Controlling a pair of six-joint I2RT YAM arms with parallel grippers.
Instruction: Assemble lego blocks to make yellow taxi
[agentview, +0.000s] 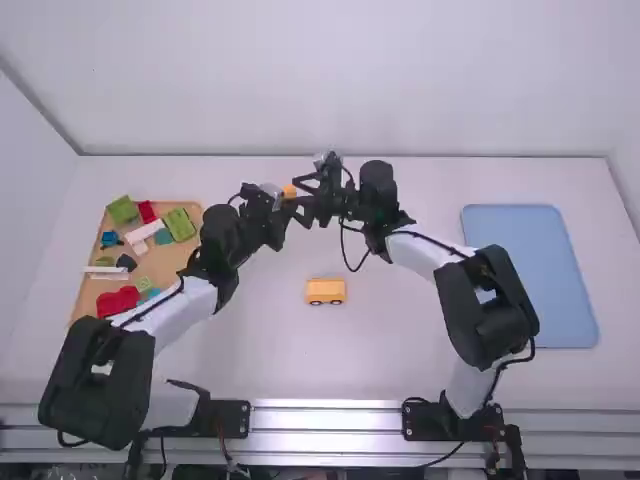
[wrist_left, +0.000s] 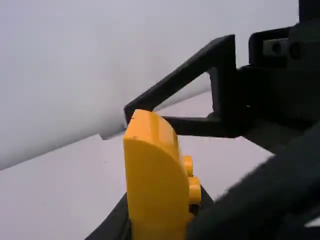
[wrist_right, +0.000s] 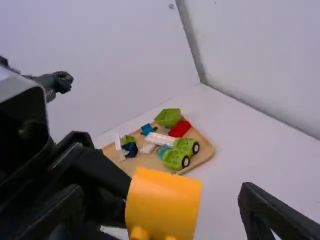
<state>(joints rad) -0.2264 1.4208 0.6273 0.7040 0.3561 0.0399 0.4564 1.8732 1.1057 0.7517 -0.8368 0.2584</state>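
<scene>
My left gripper (wrist_left: 160, 217) is clamped on a yellow-orange plastic block with a curved face and small round studs (wrist_left: 152, 175), held up above the white table (agentview: 400, 335). My right gripper (wrist_right: 161, 196) holds nothing: its fingers stand well apart, one on either side of that same block, and I cannot tell whether either touches it.

I take this as the regrip step: the piece passing from my left to my right, or being turned for a better hold, before it goes onto the taxi. The next move calls for squaring my right fingers to the block's plain sides, closing gently clear of the studs, and letting go with the left only once the right has it firmly. Opening too soon would drop it; a skewed pinch would make it hard to seat.

Nearer my arms' bases, the small yellow toy car body with dark wheels (agentview: 325, 291) sits upright on the table between my arms, apart from both grippers. I judge it to be the base this piece must be pressed onto, straight down, with the car steadied.

Farther out, on my left, a tan tray (agentview: 158, 264) holds loose green, red, white and blue pieces (agentview: 180, 224); on my right lies a flat blue tray (agentview: 530, 275).
</scene>
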